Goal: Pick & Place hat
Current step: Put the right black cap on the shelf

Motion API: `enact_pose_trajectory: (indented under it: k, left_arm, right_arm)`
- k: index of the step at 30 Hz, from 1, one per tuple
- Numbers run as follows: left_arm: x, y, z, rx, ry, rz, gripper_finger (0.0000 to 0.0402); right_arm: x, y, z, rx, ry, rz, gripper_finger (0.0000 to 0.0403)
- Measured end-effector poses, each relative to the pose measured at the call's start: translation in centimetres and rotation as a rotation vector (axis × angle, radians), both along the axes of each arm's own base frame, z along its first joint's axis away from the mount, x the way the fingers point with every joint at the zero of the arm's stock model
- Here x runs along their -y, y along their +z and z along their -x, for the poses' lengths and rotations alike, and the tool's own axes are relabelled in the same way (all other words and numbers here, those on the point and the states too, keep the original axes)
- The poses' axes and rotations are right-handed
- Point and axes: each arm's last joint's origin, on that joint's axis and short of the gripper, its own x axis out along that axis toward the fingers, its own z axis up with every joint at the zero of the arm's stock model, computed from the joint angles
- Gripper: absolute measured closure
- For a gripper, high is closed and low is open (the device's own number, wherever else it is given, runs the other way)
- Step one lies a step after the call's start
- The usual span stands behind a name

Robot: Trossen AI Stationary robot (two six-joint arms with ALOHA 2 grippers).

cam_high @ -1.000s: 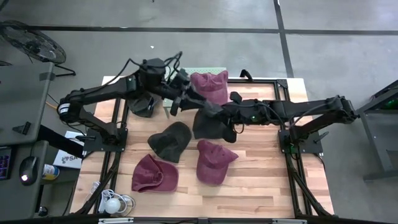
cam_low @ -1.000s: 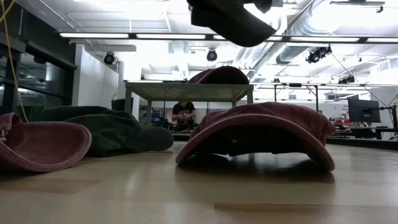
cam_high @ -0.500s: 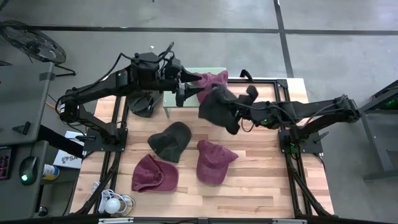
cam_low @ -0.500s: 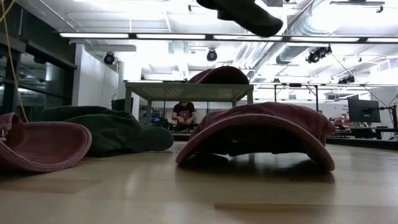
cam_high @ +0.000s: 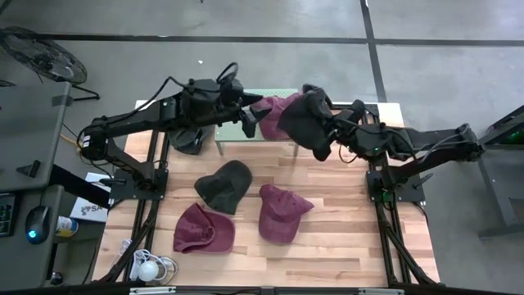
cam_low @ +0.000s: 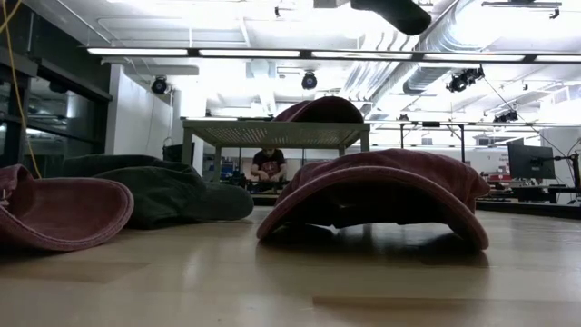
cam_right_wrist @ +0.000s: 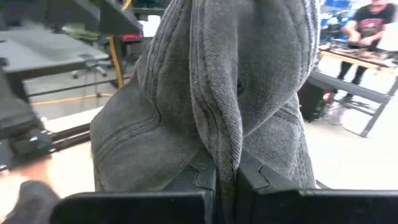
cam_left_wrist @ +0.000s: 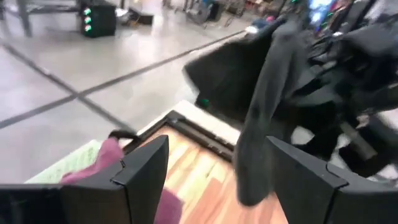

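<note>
A dark grey hat (cam_high: 303,121) hangs in the air at the far middle of the table, with my right gripper (cam_high: 330,131) shut on it. Its lower tip (cam_low: 392,13) shows at the top of the low view. My left gripper (cam_high: 246,120) stands open just left of it, over a raised mesh platform (cam_high: 246,97), touching nothing; its fingers (cam_left_wrist: 144,177) face the hanging hat (cam_left_wrist: 264,99). A maroon hat (cam_high: 272,109) lies on the platform. Down on the table lie a dark hat (cam_high: 223,184) and two maroon hats (cam_high: 202,228) (cam_high: 282,211). My right gripper pinches a raised fold of the dark grey hat's cloth (cam_right_wrist: 225,146) between its two fingers, several layers thick. The fingers come about level from the table's right side. The hat is lifted clear of everything and bulges out ahead of the fingers, partly draped over them.
Another dark hat (cam_high: 188,139) lies under my left arm at the far left. A black frame (cam_high: 385,176) runs around the wooden table. A bulb and cables (cam_high: 149,267) sit at the near left corner. Beyond the table a person (cam_low: 267,164) sits at a bench.
My right gripper has carried the dark grey hat up and toward the table's far right, from above the table's middle to beside the platform; in the low view the hat has risen almost out of the picture. My left gripper has tipped up toward level and drawn back toward the far edge.
</note>
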Motion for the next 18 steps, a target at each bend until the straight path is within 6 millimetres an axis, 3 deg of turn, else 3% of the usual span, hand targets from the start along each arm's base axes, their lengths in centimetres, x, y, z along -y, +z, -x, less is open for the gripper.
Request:
enact_pose_trajectory:
  k: [9,18]
  left_arm:
    - [-0.6,-2.5,-4.0,-0.079,-0.026,-0.125,0.0142]
    - [-0.7,-3.0,-4.4,-0.164,-0.059,-0.281,0.0142]
  right_arm:
    - [0.5,-0.7,-0.2,-0.039,-0.033,-0.015,0.0395]
    - [1.5,-1.5,-0.2,-0.114,-0.035,-0.037,0.0395]
